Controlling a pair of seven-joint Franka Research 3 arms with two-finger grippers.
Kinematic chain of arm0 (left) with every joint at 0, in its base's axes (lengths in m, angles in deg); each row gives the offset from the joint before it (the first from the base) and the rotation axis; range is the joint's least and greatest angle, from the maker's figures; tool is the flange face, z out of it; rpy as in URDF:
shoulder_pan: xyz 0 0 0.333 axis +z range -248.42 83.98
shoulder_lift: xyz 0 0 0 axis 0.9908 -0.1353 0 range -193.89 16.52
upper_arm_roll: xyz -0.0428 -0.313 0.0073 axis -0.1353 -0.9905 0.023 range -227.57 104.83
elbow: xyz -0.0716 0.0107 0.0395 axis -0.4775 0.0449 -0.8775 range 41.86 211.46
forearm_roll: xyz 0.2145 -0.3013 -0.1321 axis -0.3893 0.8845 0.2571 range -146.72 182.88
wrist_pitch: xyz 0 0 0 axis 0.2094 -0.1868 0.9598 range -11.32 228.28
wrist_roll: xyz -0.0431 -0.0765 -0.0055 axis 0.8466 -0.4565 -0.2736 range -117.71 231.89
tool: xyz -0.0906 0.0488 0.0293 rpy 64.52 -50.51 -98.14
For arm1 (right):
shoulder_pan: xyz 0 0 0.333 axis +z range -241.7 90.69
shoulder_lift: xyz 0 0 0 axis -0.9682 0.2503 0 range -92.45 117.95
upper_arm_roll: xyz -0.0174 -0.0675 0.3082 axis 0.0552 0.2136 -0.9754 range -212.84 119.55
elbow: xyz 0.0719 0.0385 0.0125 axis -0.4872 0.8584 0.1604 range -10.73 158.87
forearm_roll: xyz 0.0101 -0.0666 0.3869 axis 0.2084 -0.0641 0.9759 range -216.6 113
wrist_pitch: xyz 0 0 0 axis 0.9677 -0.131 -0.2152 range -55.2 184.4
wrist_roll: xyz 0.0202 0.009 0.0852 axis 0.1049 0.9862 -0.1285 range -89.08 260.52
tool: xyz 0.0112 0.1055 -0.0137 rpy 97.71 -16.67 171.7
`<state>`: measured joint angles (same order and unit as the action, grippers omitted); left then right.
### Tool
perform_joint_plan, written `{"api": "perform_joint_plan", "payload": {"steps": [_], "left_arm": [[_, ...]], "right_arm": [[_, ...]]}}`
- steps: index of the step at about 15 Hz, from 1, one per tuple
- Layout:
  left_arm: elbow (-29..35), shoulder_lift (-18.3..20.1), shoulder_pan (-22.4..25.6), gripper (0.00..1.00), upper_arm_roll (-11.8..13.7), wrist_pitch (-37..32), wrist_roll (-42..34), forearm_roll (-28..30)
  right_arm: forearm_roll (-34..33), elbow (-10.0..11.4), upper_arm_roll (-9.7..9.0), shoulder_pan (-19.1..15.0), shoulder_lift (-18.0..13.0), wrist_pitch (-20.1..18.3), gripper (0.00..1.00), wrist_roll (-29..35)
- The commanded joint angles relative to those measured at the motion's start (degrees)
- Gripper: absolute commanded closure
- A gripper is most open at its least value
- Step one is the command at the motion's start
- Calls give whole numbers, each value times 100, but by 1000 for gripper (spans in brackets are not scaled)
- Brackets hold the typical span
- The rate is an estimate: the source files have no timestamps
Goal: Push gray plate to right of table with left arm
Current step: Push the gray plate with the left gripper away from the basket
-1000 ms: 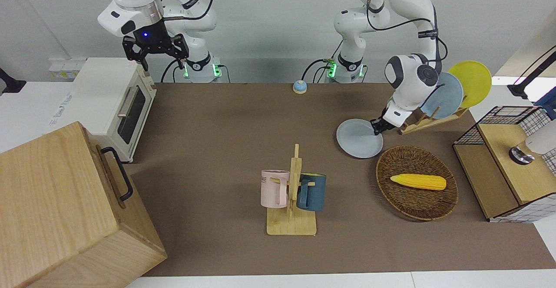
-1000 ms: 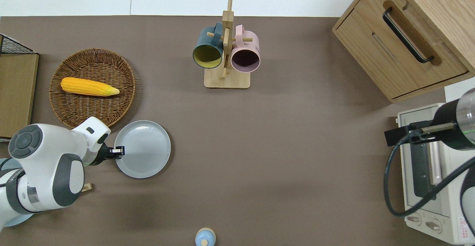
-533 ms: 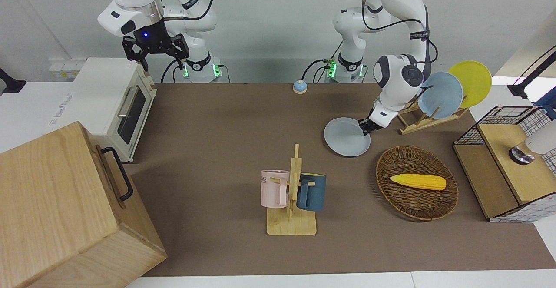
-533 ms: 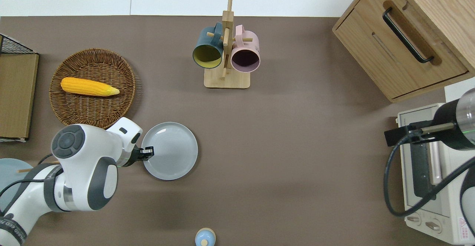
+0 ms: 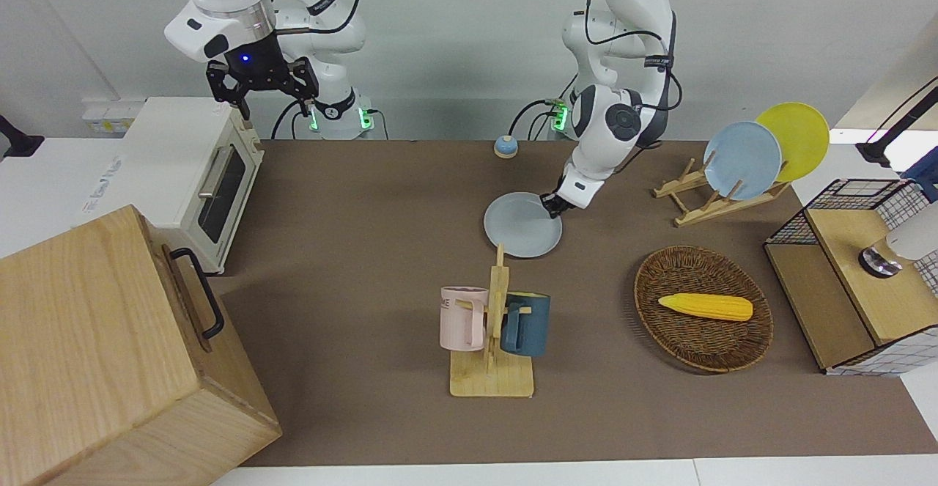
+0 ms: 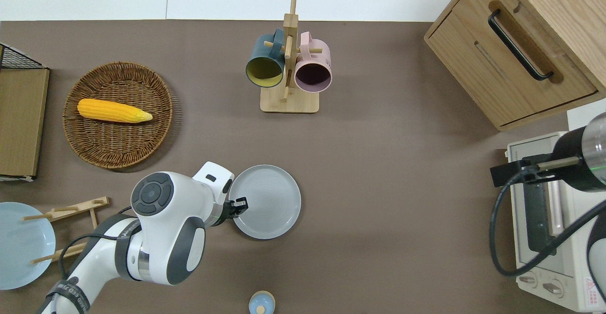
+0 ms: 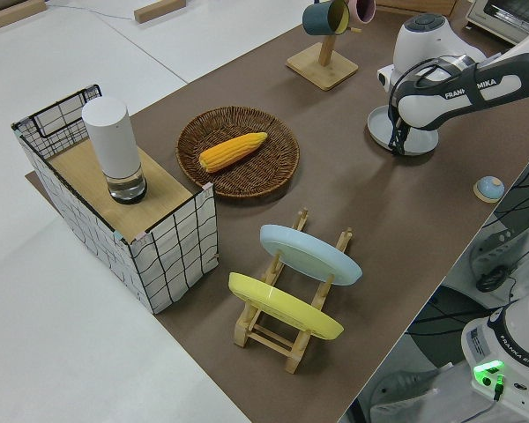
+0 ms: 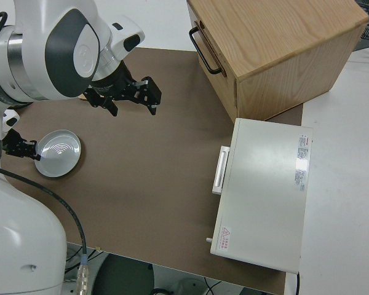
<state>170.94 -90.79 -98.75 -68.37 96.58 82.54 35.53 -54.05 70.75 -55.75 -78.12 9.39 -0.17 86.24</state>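
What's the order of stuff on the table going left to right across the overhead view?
Sky-blue plate → wicker basket with corn → left gripper → gray plate → mug rack → wooden cabinet → toaster oven.

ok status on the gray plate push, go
Left gripper down at the gray plate's rim on the left arm's side, gripping it and sliding the plate along. Plate flat on the table, mid-table. Right arm parked, gripper open. Path toward the toaster oven unobstructed.
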Motion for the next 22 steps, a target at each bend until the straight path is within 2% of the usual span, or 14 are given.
{"api": "perform_joint_plan", "payload": {"steps": [1, 6, 13, 22], "left_arm": [[89, -1, -482, 1000, 68, 207, 293, 398], [80, -62, -1176, 1000, 68, 778, 1005, 610], [36, -457, -2029, 1000, 68, 1674, 1928, 725], [-307, -616, -2469, 1000, 15, 1763, 2623, 716]], "right_arm": [[5, 23, -30, -46, -60, -69, 5, -43], [-3, 23, -30, -46, -60, -69, 5, -43], [5, 23, -30, -46, -60, -69, 5, -43], [-3, 23, -30, -46, -60, -69, 5, -43]]}}
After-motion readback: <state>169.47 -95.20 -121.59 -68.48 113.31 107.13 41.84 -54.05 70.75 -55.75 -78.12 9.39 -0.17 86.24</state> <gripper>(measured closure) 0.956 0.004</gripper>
